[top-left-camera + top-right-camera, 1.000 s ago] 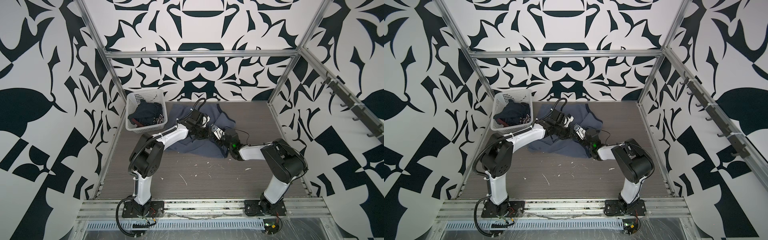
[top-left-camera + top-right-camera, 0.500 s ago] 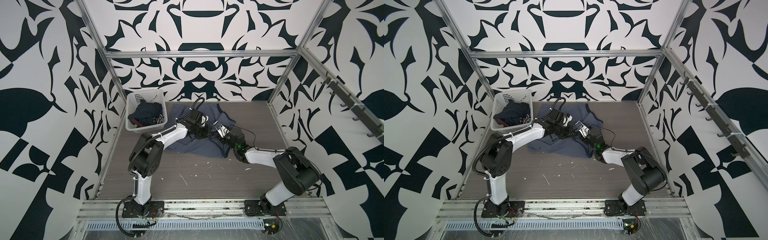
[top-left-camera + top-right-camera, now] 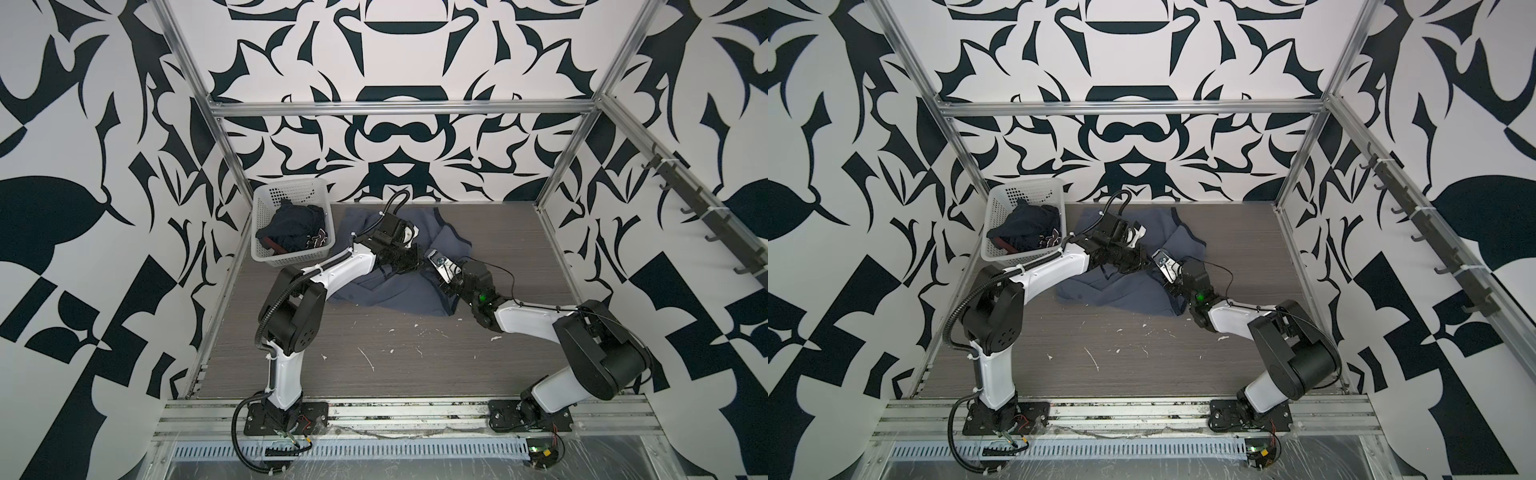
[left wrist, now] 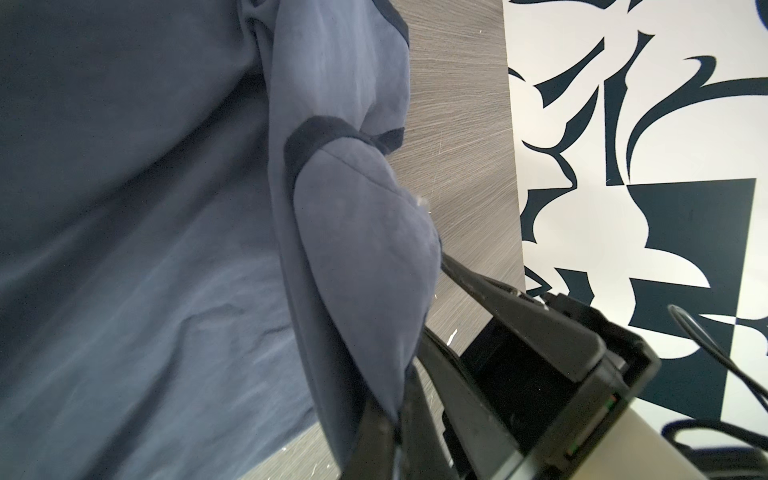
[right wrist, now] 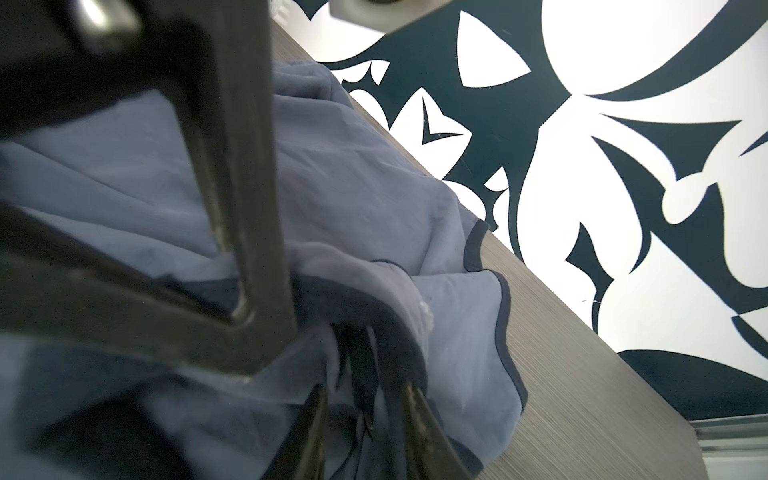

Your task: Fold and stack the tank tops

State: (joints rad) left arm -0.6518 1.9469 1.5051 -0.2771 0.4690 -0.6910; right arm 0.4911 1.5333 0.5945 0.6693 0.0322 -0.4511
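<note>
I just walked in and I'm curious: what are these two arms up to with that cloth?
It's laundry folding. A slate-blue tank top lies rumpled on the table. The robot's left gripper is pinched shut on a fold of it. The right gripper has cloth between its jaws, but whether it has clamped is unclear. A navy tank top sits bunched in the white basket at the far left.

place: robot lab cell | evid: alu frame point(image 3: 399, 109), b/w print walls point(image 3: 415, 54), rail-bolted arms point(image 3: 286, 374)

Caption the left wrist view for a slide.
Left claw pinching a navy-trimmed fold of the slate-blue tank top, grey table beyond.
</note>
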